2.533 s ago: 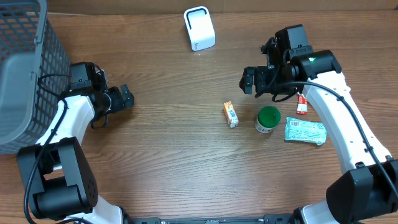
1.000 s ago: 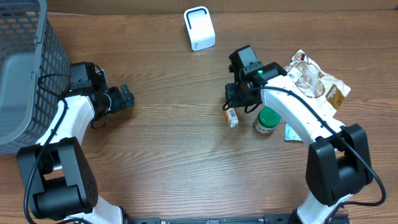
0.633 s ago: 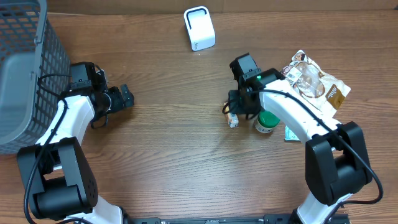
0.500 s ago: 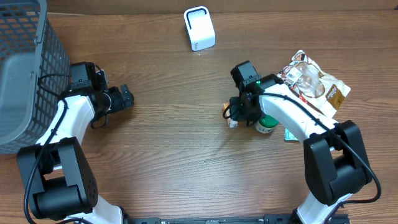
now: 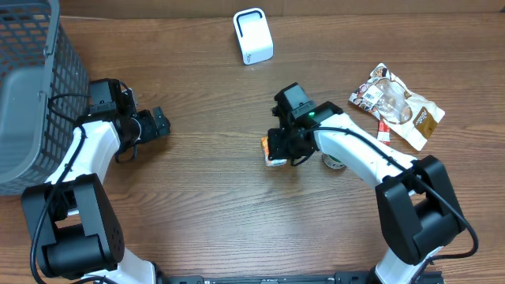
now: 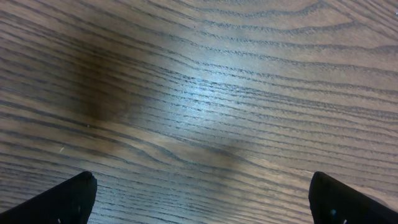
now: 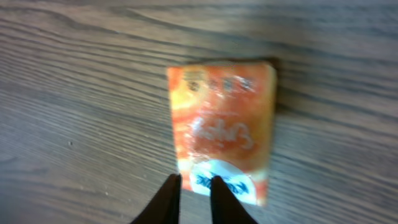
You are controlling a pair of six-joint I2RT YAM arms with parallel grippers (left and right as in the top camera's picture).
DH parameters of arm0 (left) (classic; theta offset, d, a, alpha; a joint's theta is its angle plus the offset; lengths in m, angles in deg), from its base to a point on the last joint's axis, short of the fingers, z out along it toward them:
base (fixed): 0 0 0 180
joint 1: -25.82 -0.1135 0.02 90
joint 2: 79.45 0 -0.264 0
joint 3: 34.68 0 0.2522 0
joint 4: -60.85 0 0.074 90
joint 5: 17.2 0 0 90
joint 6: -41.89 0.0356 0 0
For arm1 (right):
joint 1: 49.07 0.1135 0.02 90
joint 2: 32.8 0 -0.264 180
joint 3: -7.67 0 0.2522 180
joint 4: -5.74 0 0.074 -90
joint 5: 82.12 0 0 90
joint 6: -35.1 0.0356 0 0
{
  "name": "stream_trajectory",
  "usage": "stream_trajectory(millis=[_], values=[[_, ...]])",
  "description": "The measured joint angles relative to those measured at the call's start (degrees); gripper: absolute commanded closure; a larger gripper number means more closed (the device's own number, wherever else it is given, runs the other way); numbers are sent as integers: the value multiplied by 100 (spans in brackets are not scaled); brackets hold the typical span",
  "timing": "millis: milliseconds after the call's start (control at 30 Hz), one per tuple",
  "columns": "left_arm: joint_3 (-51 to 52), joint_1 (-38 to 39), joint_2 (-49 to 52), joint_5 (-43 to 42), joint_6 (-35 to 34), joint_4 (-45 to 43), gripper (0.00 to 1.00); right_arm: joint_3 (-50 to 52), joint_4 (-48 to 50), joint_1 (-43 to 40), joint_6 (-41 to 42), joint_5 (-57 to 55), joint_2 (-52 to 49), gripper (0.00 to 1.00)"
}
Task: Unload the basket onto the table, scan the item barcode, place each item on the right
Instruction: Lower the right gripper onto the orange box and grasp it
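The item is a small orange packet [image 5: 273,150] lying flat on the wooden table, a little left of centre-right. In the right wrist view the orange packet [image 7: 224,124] fills the middle, with a blue-and-white label at its near end. My right gripper [image 5: 284,147] hovers at that near end. Its fingers stand only a narrow gap apart over the packet's near left corner [image 7: 196,190], gripping nothing that I can see. No barcode shows. The white scanner [image 5: 252,36] stands at the back centre. My left gripper [image 5: 162,124] rests far left, wide open over bare wood [image 6: 202,205].
A grey mesh basket [image 5: 31,95] fills the far left corner. A green-lidded jar [image 5: 333,162] is mostly hidden behind my right arm. A crinkled snack bag [image 5: 397,104] and a small red tube [image 5: 383,132] lie at the right.
My right arm swung in from the right and came down on the orange packet. The packet has slid left and turned a little. The left arm has not moved.
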Motion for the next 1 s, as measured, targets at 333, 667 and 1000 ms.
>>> stream_trajectory(millis=[333,667,1000], values=[[0,0,0,0,0,0,0,0,122,-33,-24,-699,0,74],[0,0,0,2,0,0,0,232,446,-61,-37,-793,0,69],[0,0,0,2,0,0,0,654,994,-61,31,-763,0,71]])
